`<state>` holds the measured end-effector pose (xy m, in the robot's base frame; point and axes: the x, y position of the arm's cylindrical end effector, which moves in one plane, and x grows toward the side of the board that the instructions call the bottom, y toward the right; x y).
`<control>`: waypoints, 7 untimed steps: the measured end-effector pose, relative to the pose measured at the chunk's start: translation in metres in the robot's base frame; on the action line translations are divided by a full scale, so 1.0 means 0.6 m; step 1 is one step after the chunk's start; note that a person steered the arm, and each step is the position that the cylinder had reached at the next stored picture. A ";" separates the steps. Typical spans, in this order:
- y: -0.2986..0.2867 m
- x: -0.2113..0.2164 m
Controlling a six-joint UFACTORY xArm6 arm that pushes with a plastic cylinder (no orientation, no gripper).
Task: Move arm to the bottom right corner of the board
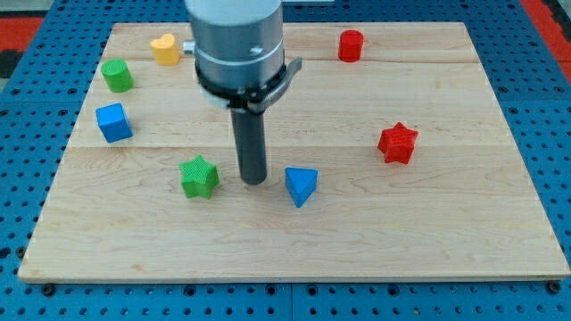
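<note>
Grey cylindrical arm [236, 40], straight dark rod [252, 143]

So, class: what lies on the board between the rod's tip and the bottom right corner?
Only the blue triangular block, just right of my tip; beyond it the wooden board is bare, as the camera view shows.

Count on the surface [428, 223]: 7 blocks total. Red x2: one cylinder [351, 45], one star [398, 143]. Green x2: one star [199, 176], one cylinder-ish block [116, 75]. Blue x2: one cube [113, 122], one triangle [301, 185]. Yellow x1: heart [164, 49]. One rod was in view, with one tip [254, 181].
</note>
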<state>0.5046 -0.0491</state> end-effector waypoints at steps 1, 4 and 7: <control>-0.048 -0.008; -0.056 0.071; 0.168 0.102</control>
<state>0.5657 0.0515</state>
